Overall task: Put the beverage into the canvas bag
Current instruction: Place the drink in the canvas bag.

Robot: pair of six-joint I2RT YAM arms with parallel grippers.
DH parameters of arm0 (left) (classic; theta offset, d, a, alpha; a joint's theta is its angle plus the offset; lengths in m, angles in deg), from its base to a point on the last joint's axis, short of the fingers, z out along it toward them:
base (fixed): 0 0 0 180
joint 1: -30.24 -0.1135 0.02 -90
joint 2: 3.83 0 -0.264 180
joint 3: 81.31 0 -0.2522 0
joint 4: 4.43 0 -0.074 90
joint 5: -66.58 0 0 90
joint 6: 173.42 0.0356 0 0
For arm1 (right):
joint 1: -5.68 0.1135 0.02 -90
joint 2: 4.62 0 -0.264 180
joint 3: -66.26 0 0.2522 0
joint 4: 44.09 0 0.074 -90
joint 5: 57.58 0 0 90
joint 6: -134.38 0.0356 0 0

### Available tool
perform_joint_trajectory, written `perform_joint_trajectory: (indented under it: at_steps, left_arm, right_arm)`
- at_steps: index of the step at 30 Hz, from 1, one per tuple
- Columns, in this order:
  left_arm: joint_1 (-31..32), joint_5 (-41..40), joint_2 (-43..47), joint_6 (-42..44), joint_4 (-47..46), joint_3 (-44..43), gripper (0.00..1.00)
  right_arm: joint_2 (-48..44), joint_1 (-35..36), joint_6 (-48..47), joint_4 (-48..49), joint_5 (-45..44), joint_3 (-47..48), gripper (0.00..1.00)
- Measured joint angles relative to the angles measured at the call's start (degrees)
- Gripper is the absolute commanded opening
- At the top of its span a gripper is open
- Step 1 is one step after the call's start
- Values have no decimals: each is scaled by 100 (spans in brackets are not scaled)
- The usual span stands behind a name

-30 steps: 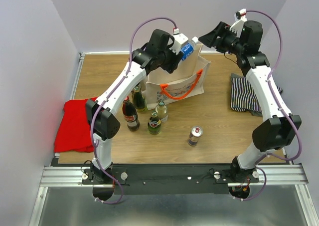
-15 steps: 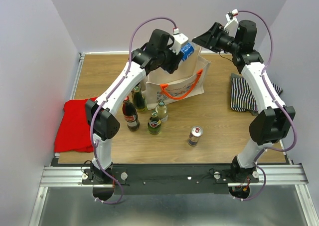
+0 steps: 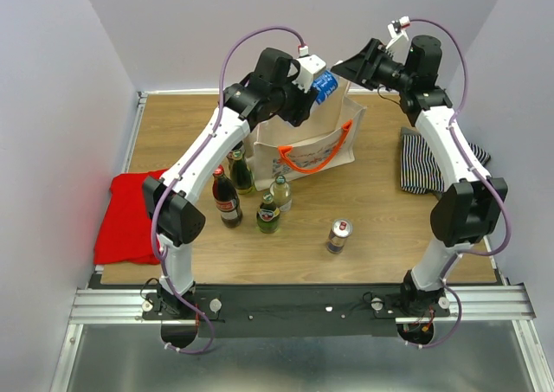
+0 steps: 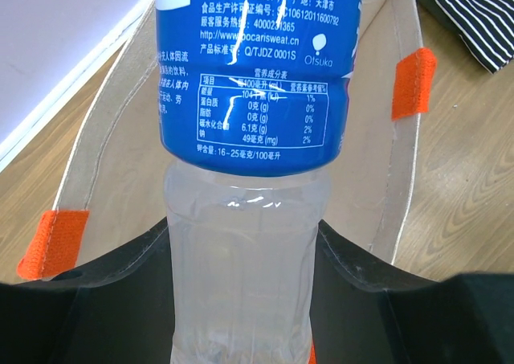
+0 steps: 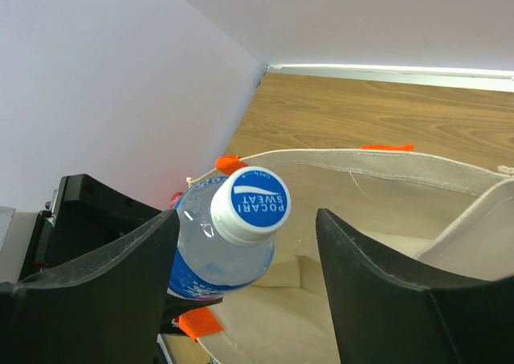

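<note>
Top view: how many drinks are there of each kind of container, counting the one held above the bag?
glass bottles: 4
can: 1
plastic bottle: 1
total: 6

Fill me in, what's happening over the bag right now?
The left gripper is clamped on the blue-labelled bottle, holding it tilted above the open mouth of the canvas bag; it is not yet dropped in. The right gripper hangs open and empty by the bag's far rim, facing the bottle's cap. Four glass bottles and a can stand on the table in front of the bag.
</note>
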Motion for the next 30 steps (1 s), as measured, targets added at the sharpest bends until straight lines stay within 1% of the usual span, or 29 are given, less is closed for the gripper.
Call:
perform_joint_trajectory:
  at_steps: [6, 12, 15, 16, 18, 19, 20, 28, 30]
  left_arm:
    - [4, 52, 9, -31, 24, 0, 0]
    - [4, 68, 9, -50, 44, 0, 0]
    - [4, 120, 9, -59, 44, 0, 0]
    - [4, 129, 13, -63, 44, 0, 0]
    - [4, 153, 28, -70, 39, 0, 0]
    - [7, 155, 37, -68, 37, 0, 0]
    - [11, 153, 39, -68, 33, 0, 0]
    - [15, 146, 44, -66, 37, 0, 0]
    - [15, 144, 44, -68, 37, 0, 4]
  right_arm:
    - [133, 0, 195, 289, 188, 31, 68]
    - [238, 0, 330, 479, 308, 70, 57]
    - [249, 0, 358, 573, 337, 70, 46]
    - [249, 0, 391, 588, 339, 70, 37]
    - [254, -17, 468, 616, 378, 70, 24]
    - [254, -28, 518, 614, 398, 70, 8]
    - [254, -37, 577, 619, 417, 70, 1]
    - [251, -48, 590, 605, 459, 72, 1]
    - [251, -48, 579, 595, 459, 76, 1]
